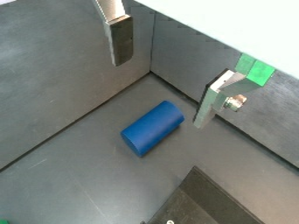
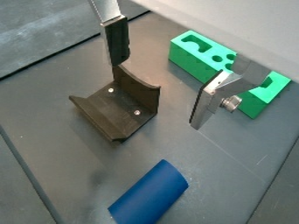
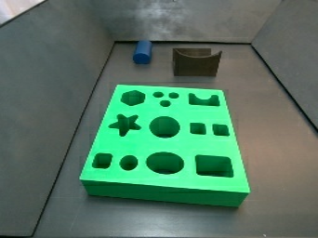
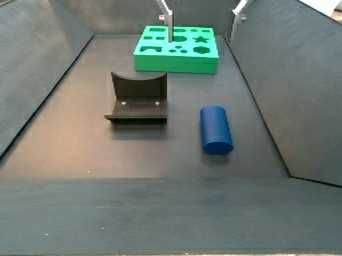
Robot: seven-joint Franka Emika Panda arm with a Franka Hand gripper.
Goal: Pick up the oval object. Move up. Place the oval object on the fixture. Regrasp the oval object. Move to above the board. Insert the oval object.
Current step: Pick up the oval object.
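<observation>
The oval object is a small blue peg [image 4: 215, 129] lying on its side on the dark floor, to the right of the fixture [image 4: 136, 98] and apart from it. It shows in both wrist views [image 1: 153, 128] [image 2: 149, 192] and near the back wall in a side view [image 3: 143, 52]. The fixture [image 2: 117, 109] [image 3: 195, 60] is a dark block with a curved notch, and it holds nothing. The green board [image 3: 165, 139] [image 4: 178, 48] [image 2: 205, 57] lies flat with its holes unfilled. My gripper [image 1: 163, 92] [image 2: 160, 92] [image 4: 202, 18] is open and holds nothing, high above the floor.
Grey walls enclose the floor on the sides and back [image 3: 74, 56] [image 4: 267, 70]. A corner of the board shows behind one finger [image 1: 253, 70]. A dark edge of the fixture [image 1: 216, 201] shows in a wrist view.
</observation>
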